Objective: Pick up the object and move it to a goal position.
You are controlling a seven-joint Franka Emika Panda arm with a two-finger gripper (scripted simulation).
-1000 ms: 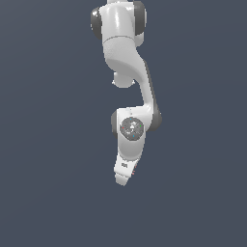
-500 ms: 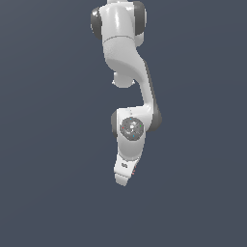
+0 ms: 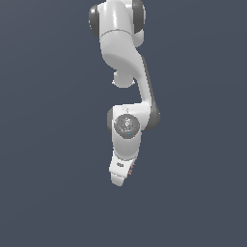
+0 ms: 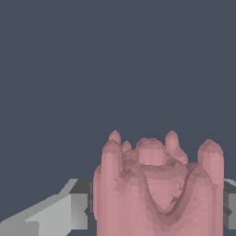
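Between the grey fingers (image 4: 78,209), pinched tight, the pink ribbed object (image 4: 159,189); no legible writing.

pink ribbed block (image 4: 159,193), pressed between grey fingers (image 4: 76,209), plain slate backdrop

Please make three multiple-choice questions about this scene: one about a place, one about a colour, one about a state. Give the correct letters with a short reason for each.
1. Where is the ribbed block?
A. between the fingers
B. far from the arm, alone
C. on top of the arm's base

2. What colour is the block?
A. green
B. pink-red
C. yellow

3. What is the state of the gripper?
A. wide open, holding nothing
B. out of both views
C. closed on the block

Answers: 1 A, the wrist view shows grey fingers on both sides of it. 2 B, its ridges are pink-red. 3 C, the fingers meet the block's sides.
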